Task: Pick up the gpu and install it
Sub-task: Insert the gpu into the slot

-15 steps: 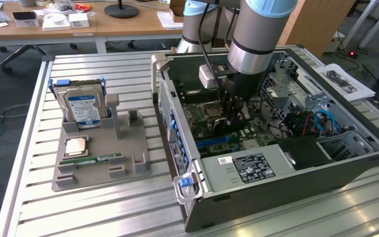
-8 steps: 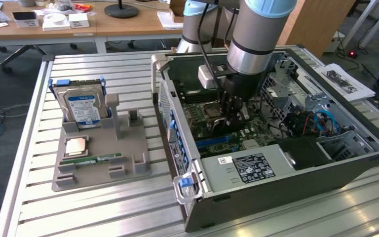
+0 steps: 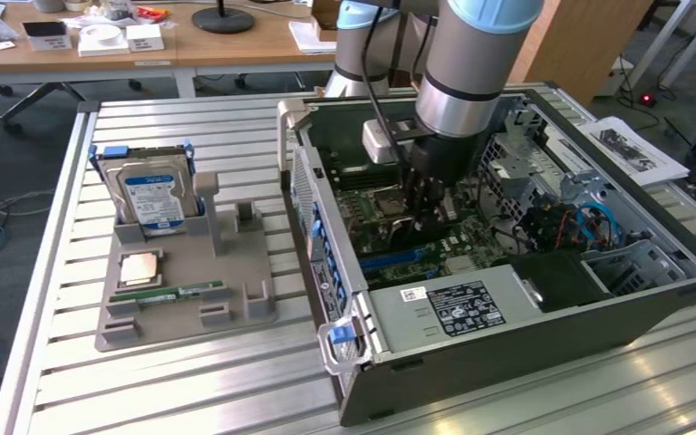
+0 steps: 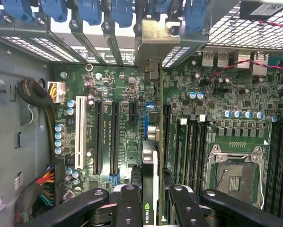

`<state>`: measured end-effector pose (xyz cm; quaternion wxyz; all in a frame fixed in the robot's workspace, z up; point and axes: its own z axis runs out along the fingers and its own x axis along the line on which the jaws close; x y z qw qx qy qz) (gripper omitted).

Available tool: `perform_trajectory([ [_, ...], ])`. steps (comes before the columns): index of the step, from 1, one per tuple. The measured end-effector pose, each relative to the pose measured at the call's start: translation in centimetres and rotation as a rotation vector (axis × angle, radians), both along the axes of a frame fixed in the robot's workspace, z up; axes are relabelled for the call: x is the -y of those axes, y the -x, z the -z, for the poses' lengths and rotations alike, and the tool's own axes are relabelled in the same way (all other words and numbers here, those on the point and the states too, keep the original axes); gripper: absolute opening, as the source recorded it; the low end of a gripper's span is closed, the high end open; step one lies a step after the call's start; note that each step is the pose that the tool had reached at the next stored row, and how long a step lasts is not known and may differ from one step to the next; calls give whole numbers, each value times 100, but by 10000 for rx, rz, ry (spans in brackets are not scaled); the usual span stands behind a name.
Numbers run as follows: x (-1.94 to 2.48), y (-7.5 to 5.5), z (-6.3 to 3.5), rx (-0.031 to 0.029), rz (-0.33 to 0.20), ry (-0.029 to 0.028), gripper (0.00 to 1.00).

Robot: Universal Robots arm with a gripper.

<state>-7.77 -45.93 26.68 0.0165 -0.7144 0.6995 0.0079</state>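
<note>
The gpu (image 4: 150, 161) stands edge-on between my fingers (image 4: 127, 203), a thin dark card with a green logo near the grip. My gripper (image 4: 151, 201) is shut on it. The card hangs just over the green motherboard (image 4: 127, 151), in line with a blue expansion slot (image 4: 145, 118). Its silvery metal bracket (image 4: 153, 47) reaches up to the case's rear slot openings. In the exterior view my gripper (image 3: 427, 213) is lowered deep inside the open computer case (image 3: 638, 308), over the motherboard's middle.
On the exterior view's left a grey holder (image 3: 178, 308) carries an upright blue-labelled hard drive (image 3: 155, 195), a CPU (image 3: 140, 267) and a green RAM stick (image 3: 185, 293). Around the card are blue slot latches (image 4: 92, 9), the CPU socket (image 4: 234, 172), cable bundles (image 4: 42, 189) and the power supply (image 3: 469, 304).
</note>
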Motion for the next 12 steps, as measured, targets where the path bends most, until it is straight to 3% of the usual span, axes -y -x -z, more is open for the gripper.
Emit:
perform_trajectory([
  [12, 4, 17, 2, 0, 96, 1, 27],
])
